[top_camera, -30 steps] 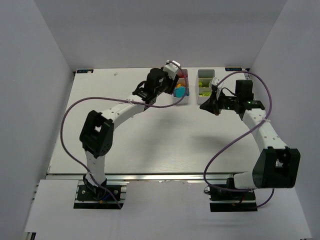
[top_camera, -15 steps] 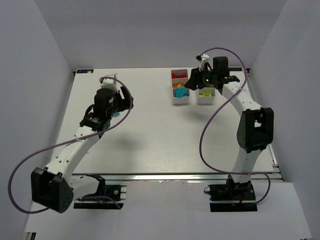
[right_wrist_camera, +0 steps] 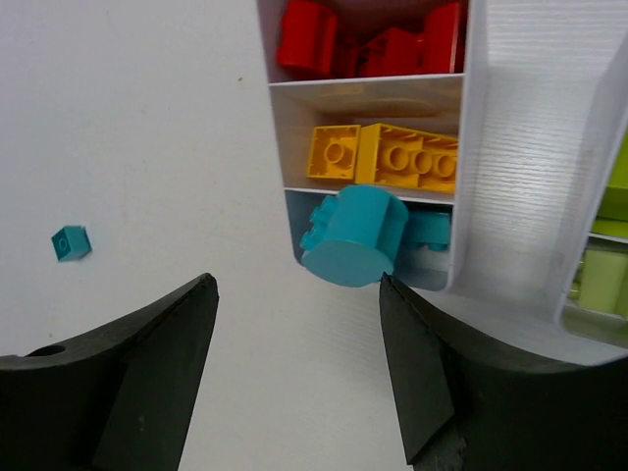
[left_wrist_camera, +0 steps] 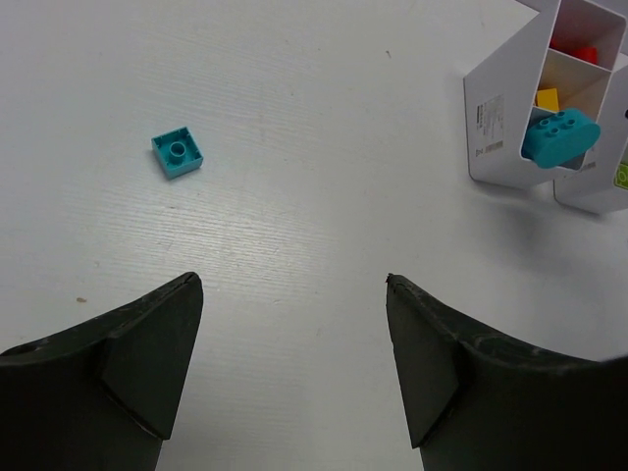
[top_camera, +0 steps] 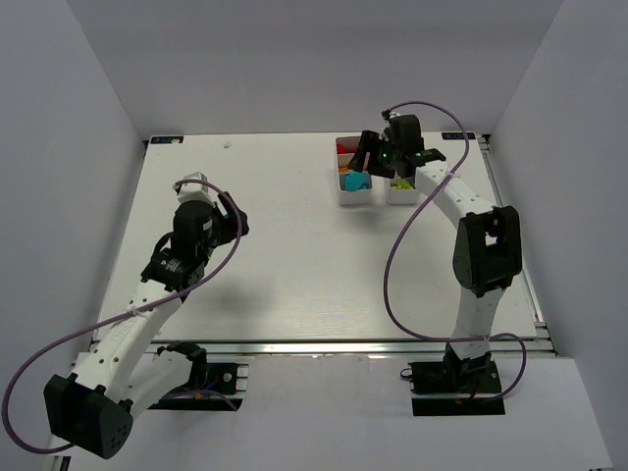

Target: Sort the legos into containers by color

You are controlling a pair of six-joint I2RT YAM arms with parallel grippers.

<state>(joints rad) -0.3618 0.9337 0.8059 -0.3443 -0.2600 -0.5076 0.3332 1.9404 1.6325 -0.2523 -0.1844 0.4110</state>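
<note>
Left gripper (left_wrist_camera: 292, 285) wide, empty, facing small cyan square plastic brick (left_wrist_camera: 178, 154); right gripper (right_wrist_camera: 296, 283) wide, empty, by large cyan brick (right_wrist_camera: 353, 235) perched on white plastic bin (right_wrist_camera: 510, 118) rim, probably too bulky

White table (top_camera: 294, 255) with fine grain lines, filling the middle of the top view. On it, near the far edge and right of centre, two narrow white bins, just beside each other with long sides parallel: left bin (left_wrist_camera: 496, 123) and right bin (top_camera: 403, 197), both flat on the surface. In the upper left of the left wrist view, alone on bare table, one small square cyan brick (left_wrist_camera: 178, 153) with its hollow underside facing up, well apart from both bins. Lower left in the same view, a tiny dark speck (left_wrist_camera: 80, 299).
</note>
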